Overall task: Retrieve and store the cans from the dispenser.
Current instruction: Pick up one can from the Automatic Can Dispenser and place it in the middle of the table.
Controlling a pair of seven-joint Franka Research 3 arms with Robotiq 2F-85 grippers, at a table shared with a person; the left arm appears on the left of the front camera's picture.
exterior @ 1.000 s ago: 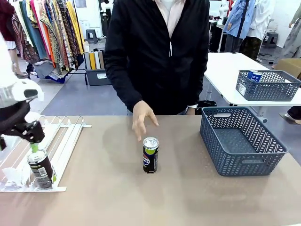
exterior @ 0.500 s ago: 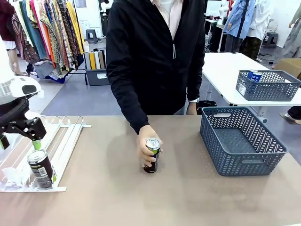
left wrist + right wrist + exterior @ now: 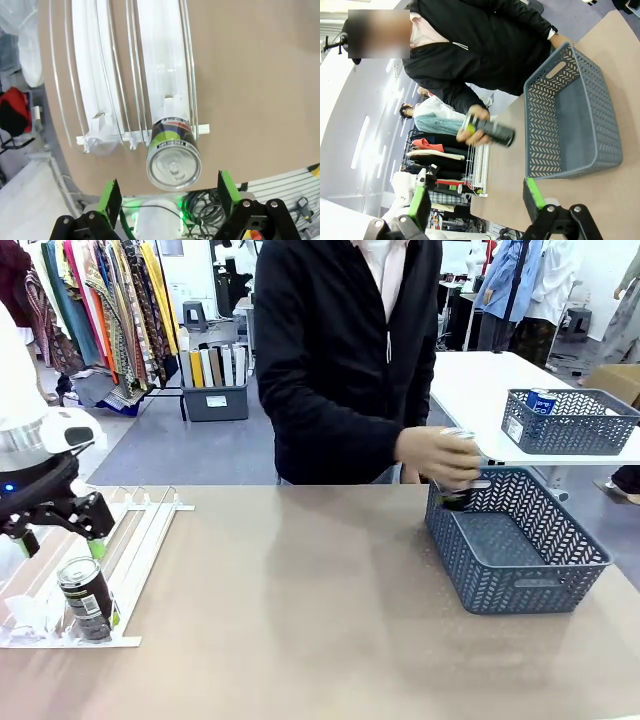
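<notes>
- The dispenser [image 3: 140,530] lies along the left edge of the worktop [image 3: 300,640], with its clear stoppers toward the near-left corner.
- One black Pepsi can [image 3: 87,598] stands upright at the stopper end of a lane, close to the worktop's front edge.
- The left fingers [image 3: 111,196] are spread wide and hold nothing. They hang above the dispenser, and in the left wrist view the green pads sit either side of that can's silver top without touching it.
- A person at the far edge holds a second black can [image 3: 492,132] in one hand [image 3: 435,455]. The hand is above the far-left corner of the dark grey basket [image 3: 520,585], which sits by the worktop's right edge.
- The right fingers [image 3: 532,192] are apart with nothing between them, raised off the worktop and facing the basket and the person.
- On a white table [image 3: 480,390] beyond the far edge, another grey basket [image 3: 570,425] holds a blue can [image 3: 541,402].
</notes>
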